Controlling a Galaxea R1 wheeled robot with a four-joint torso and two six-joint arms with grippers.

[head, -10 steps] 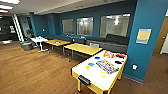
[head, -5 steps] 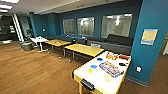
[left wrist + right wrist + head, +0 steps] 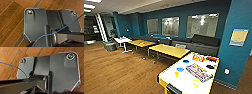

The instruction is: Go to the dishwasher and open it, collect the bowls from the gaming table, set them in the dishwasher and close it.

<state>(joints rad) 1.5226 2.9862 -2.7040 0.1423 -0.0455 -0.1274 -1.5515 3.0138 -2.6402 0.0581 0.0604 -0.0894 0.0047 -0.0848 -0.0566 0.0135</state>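
Far left of the head view: small white table (image 3: pixel 121 40) back by the wall, with a dark round seat (image 3: pixel 110 46) just beside it. Plenty of wood floor (image 3: pixel 114 72) in front. Next over, 2 yellow-wood tables, the farther one (image 3: pixel 141 43) and the nearer one (image 3: pixel 169 50), lined up along a dark bench sofa (image 3: pixel 204 41) under 3 windows (image 3: pixel 170 26) in the blue wall.

Then the gaming table (image 3: pixel 184 81), white top, at lower right, with its far end up against the blue pillar side. On top of it, the bowls: a black one (image 3: pixel 185 61) toward the far end, a blue one (image 3: pixel 180 69) nearer, a small yellow one (image 3: pixel 176 74) just beside that, and another black one (image 3: pixel 210 66) over by the right edge. Also a colourful flat board (image 3: pixel 199 72) lying between them, and something orange-red (image 3: pixel 198 58) at the far end, too blurry to name. Further right, a framed poster (image 3: pixel 239 37) on the pillar and a wall socket (image 3: pixel 226 71) low down.

Left wrist view: robot's dark plate (image 3: pixel 35 25) over the wood floor, thin blue cable (image 3: pixel 50 34) curving across it. Left gripper: can't tell if open or closed. Right wrist view: same deal, dark plate (image 3: pixel 62 69), blue cable (image 3: pixel 10 65) off to one side. Right gripper: can't tell either, and no telling whether holding anything.
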